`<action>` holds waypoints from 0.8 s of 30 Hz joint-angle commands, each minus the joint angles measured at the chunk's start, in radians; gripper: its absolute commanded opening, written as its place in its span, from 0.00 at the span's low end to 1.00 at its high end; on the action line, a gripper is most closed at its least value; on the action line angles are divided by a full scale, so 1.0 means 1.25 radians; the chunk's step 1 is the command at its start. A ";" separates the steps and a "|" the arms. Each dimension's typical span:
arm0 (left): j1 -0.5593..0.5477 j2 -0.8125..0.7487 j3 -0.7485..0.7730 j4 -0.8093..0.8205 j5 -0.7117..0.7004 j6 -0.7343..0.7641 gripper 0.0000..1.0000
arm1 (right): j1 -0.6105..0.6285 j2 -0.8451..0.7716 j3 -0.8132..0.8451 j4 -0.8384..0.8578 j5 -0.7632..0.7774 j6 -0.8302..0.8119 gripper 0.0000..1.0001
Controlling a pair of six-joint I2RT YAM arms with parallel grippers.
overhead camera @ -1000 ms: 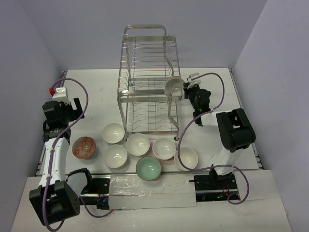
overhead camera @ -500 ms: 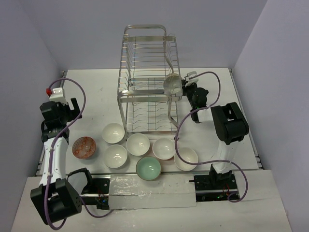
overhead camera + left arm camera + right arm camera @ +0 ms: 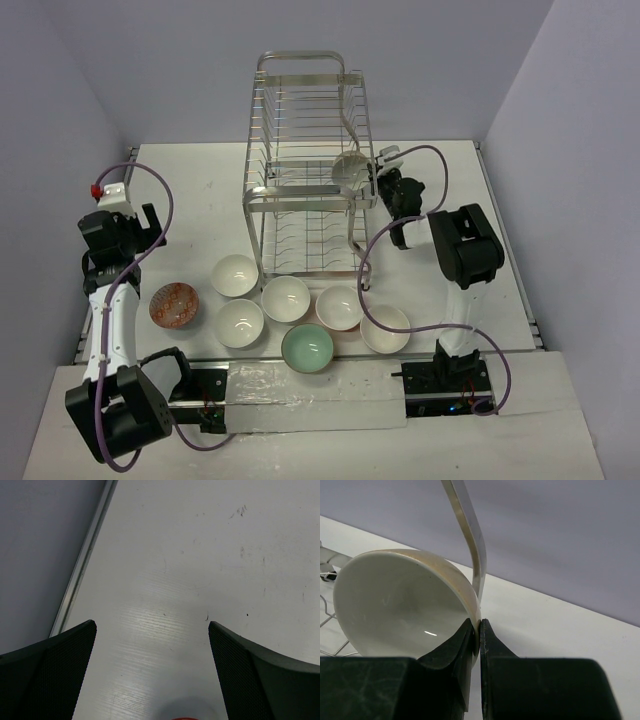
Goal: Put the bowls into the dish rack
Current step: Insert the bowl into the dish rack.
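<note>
The silver wire dish rack (image 3: pixel 300 130) stands at the back centre of the table. My right gripper (image 3: pixel 378 184) is shut on the rim of a white bowl (image 3: pixel 349 170), holding it tilted against the rack's right side below the upper tier. In the right wrist view the fingers pinch the bowl (image 3: pixel 395 605) at its edge (image 3: pixel 479 623), just below a rack handle bar (image 3: pixel 470 535). In front of the rack sit an orange-red bowl (image 3: pixel 175 304), a mint green bowl (image 3: pixel 307 349) and several white bowls (image 3: pixel 285 298). My left gripper (image 3: pixel 152 222) (image 3: pixel 150 626) hangs open over bare table, left of them.
A metal rail (image 3: pixel 85 555) marks the table's left edge, with the wall just beyond. Purple cables loop from both wrists. The arm bases (image 3: pixel 445 380) and a mounting strip run along the near edge. Side walls close in at left and right.
The right gripper has carried the white bowl left and further back, in beneath the rack's upper tier. The left arm has drifted slightly left.
</note>
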 commanded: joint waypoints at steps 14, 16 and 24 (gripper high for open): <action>0.019 0.009 -0.008 0.030 0.028 0.003 0.99 | 0.034 0.047 0.054 0.238 -0.028 -0.014 0.00; 0.023 0.007 -0.010 0.027 0.031 0.003 0.99 | 0.036 0.058 0.060 0.241 -0.024 -0.017 0.00; 0.029 0.013 -0.012 0.028 0.039 0.005 0.99 | 0.045 0.092 0.083 0.273 -0.008 -0.039 0.00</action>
